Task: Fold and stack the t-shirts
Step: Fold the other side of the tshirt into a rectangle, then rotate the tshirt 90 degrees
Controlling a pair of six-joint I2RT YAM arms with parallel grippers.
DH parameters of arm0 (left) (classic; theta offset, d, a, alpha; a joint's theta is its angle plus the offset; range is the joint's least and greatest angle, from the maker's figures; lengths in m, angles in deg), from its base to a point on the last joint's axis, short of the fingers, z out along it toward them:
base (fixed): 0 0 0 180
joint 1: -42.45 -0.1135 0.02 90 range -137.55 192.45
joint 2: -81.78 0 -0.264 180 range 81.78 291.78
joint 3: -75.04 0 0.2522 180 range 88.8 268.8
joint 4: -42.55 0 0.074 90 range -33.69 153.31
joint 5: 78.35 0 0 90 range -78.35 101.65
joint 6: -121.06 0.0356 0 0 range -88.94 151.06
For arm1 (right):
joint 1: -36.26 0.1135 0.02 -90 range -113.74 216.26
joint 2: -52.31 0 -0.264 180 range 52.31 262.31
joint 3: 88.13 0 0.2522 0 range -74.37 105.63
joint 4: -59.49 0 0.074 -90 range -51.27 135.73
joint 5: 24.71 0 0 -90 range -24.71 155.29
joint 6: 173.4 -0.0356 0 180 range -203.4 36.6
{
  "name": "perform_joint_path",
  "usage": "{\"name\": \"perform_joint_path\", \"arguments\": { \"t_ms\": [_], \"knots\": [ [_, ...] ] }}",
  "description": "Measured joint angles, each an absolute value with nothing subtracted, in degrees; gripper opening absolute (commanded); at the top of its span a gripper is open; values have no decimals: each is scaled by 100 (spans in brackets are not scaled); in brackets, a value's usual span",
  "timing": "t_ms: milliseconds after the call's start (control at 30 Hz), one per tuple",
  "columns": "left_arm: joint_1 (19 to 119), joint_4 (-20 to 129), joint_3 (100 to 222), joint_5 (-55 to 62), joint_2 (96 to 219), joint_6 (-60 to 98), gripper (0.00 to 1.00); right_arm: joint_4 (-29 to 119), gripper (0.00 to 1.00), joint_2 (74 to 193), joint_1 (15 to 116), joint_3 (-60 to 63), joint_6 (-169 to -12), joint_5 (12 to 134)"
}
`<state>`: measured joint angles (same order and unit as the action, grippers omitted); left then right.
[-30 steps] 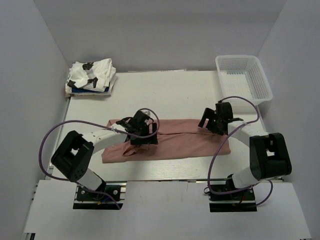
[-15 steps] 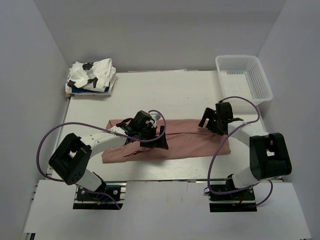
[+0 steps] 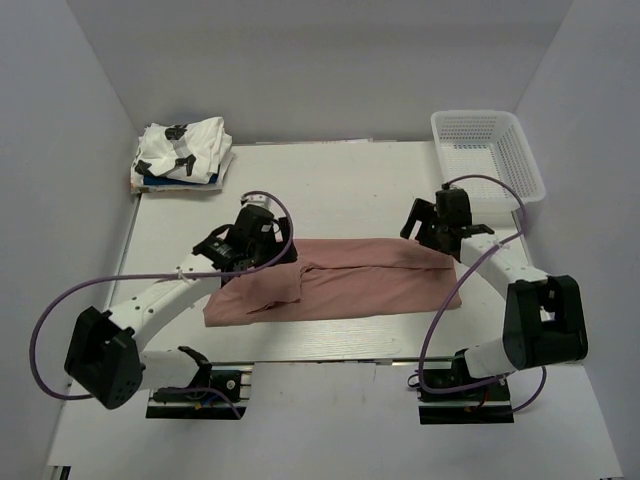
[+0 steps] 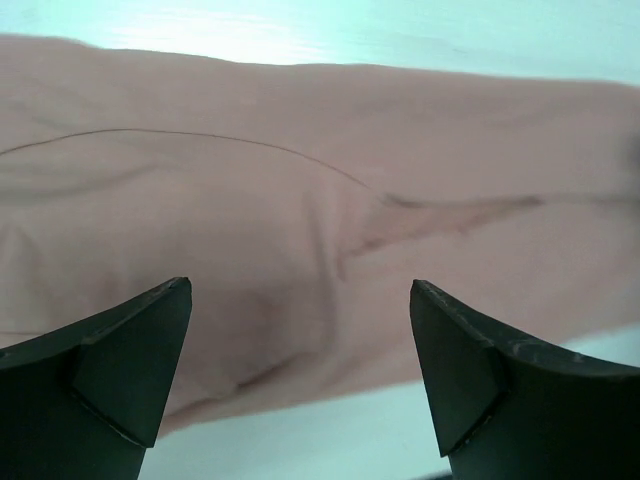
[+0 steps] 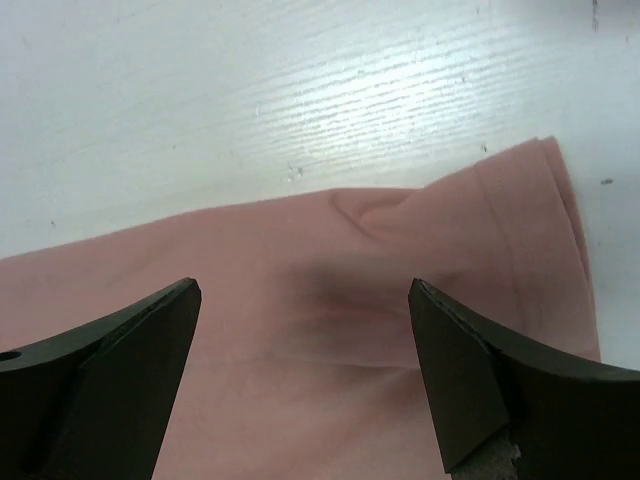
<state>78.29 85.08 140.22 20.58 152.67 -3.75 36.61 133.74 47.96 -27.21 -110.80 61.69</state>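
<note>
The dusty-pink t-shirt (image 3: 370,285) lies folded into a long band across the middle of the table. My left gripper (image 3: 245,240) hovers open and empty over its left far part. In the left wrist view the pink cloth (image 4: 300,180) fills the frame beyond my open gripper (image 4: 300,380). My right gripper (image 3: 440,220) hovers open and empty over the shirt's right far corner. The right wrist view shows that corner (image 5: 480,230) beyond my open gripper (image 5: 305,370). The white t-shirt with black print (image 3: 183,148) lies folded on the blue one (image 3: 150,181) at the far left corner.
A white mesh basket (image 3: 466,114) stands at the far right corner. Bare white table (image 3: 340,190) lies between the pink shirt and the back wall. Purple cables loop from both arms.
My left gripper has drawn back from the shirt's middle to its left far edge, leaving the cloth lying flat. My right gripper has moved slightly farther back.
</note>
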Motion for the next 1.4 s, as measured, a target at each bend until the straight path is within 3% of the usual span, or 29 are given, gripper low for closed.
{"name": "perform_joint_path", "arguments": {
  "t_ms": [333,467,600,800,933,967,1167,1200,1233,1400],
  "knots": [
    [6747,8366,13567,2060,16900,-865,100,3488,90,14512,4794,-2315,-11025,6073],
    [6419,8229,13974,1859,17346,-889,100,3405,90,14467,4800,-2417,-11122,6042],
    [6183,8292,15525,1752,18716,-567,100,3613,90,13879,4883,-3080,-11329,6038],
    [6039,8806,19488,1654,21354,71,100,3497,90,12762,5705,-4017,-11670,6167],
    [6043,8921,22292,1051,23090,434,94,3234,90,12281,6529,-4284,-11876,6794],
    [6065,8943,22902,850,23453,477,84,3215,90,12176,6767,-4354,-11902,6934],
    [6179,8170,22917,-5,23680,351,81,3401,90,12482,7956,-4273,-11670,7660],
    [6187,8143,22965,-130,23715,309,82,3536,90,12644,8171,-4203,-11587,7791],
    [6192,8122,23033,-239,23765,265,99,3676,90,12801,8394,-4133,-11508,7929],
    [6214,7708,23105,-912,23909,-104,99,4015,90,13293,9242,-3823,-11226,8189]
  ]
}}
